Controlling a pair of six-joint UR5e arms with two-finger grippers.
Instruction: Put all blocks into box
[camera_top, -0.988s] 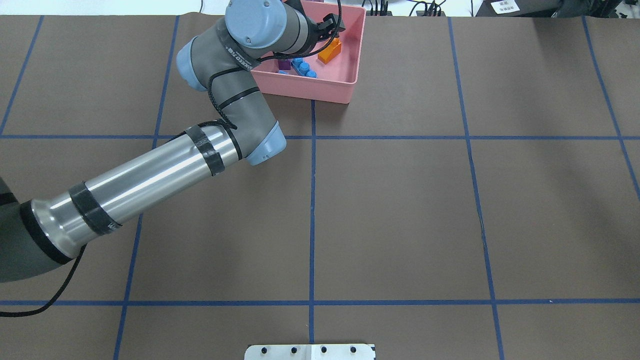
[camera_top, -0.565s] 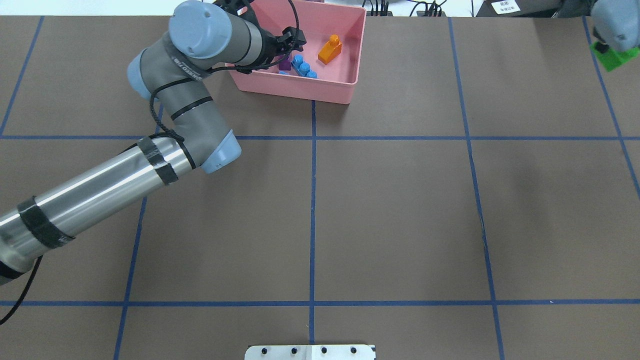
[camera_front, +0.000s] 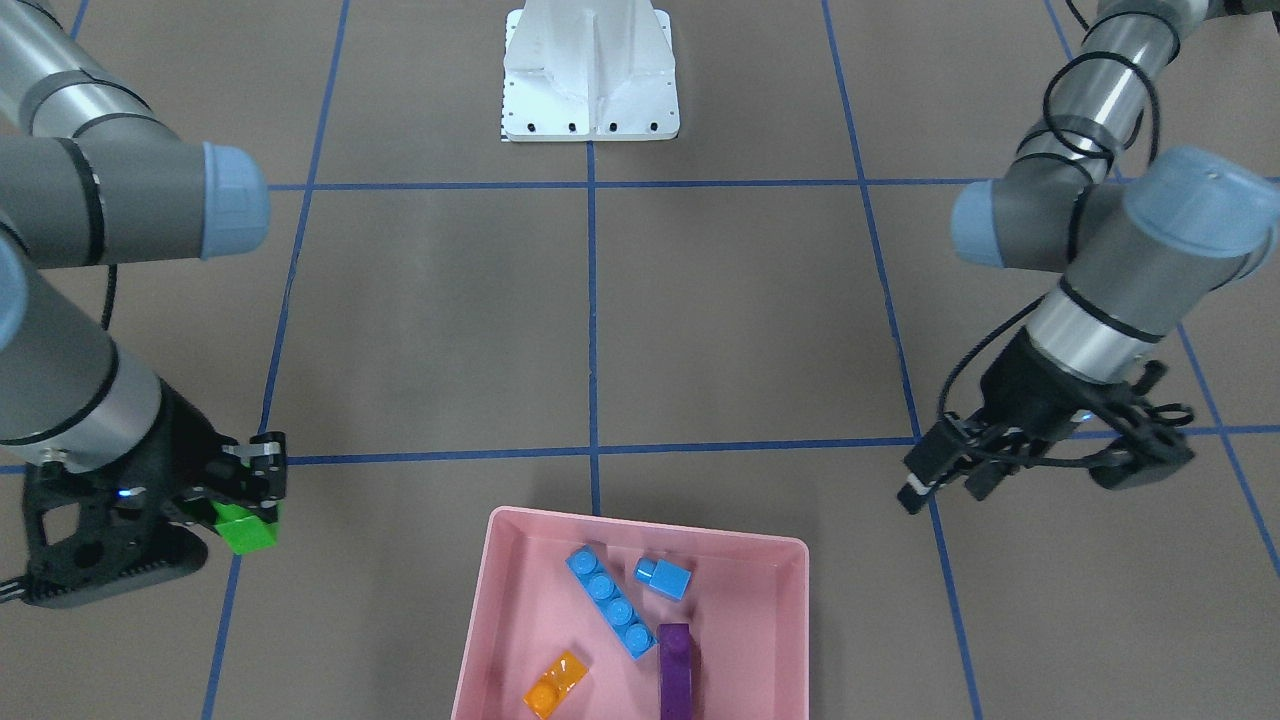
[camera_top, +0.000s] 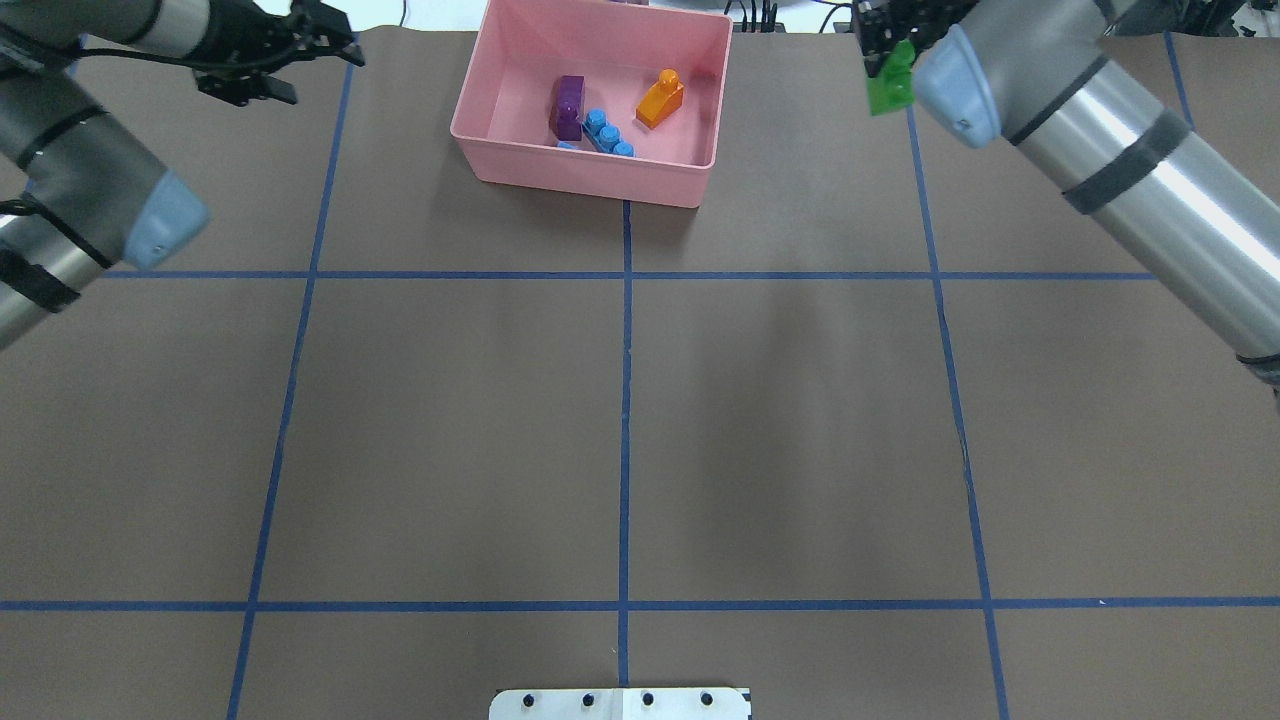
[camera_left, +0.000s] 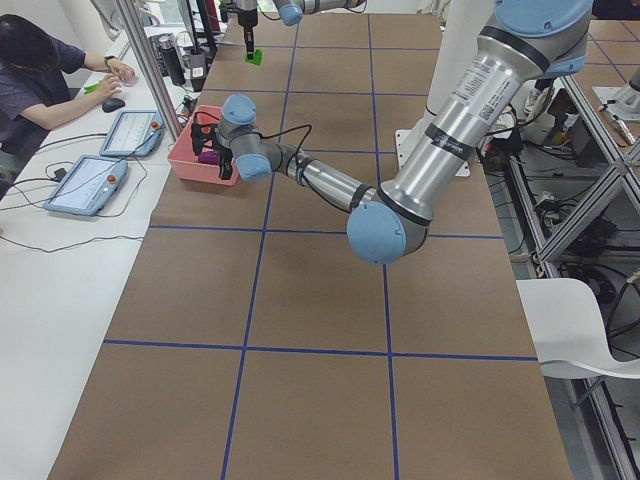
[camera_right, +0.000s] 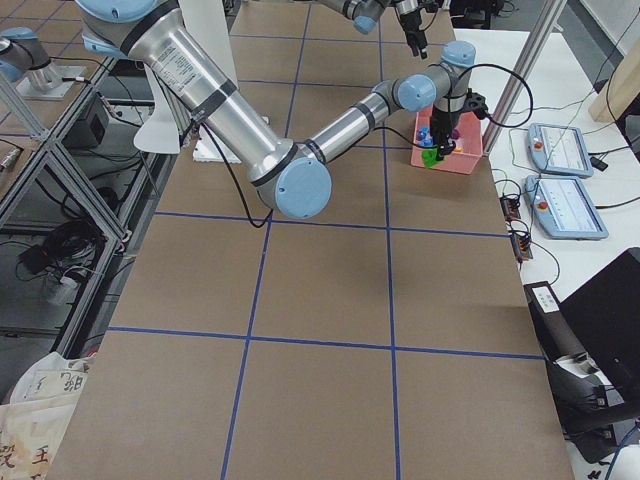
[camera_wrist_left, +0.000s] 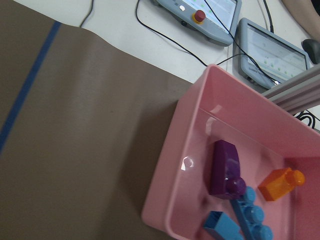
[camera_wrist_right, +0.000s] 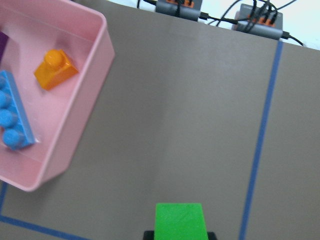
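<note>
The pink box stands at the table's far edge, at the bottom of the front view. In it lie the purple block, the long blue block, the orange block and the short blue block. My right gripper is shut on the green block and holds it above the table, right of the box; the block also shows in the front view and the right wrist view. My left gripper is open and empty, left of the box.
The white pedestal base sits at the table's near edge. Control pendants and cables lie just beyond the far edge behind the box. An operator sits at that side.
My left arm has pulled back to the left, away from over the box. My right arm has come in from the right with the green block, toward the box.
</note>
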